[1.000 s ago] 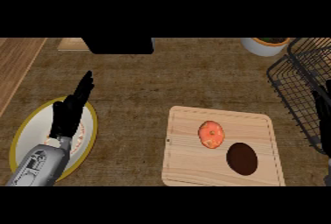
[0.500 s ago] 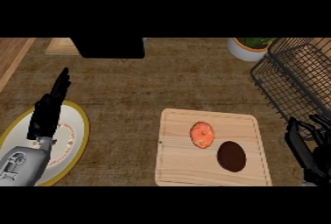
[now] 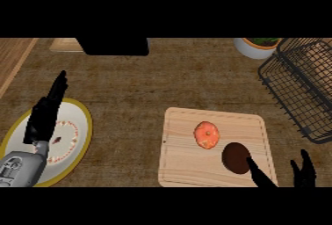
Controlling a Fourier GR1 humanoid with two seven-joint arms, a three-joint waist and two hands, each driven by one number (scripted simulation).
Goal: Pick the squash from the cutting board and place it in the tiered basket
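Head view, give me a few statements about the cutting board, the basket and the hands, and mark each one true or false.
1. The orange squash lies on the pale wooden cutting board. True.
2. The right hand is curled round the squash. False: it is apart from it, fingers straight, at the lower edge.
3. The black wire tiered basket stands right of the board. True.
4. The left hand rests on the board. False: it is over the yellow-rimmed white plate.

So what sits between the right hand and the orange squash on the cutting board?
In the head view, a dark brown oval object lies on the wooden cutting board between the right hand and the orange squash.
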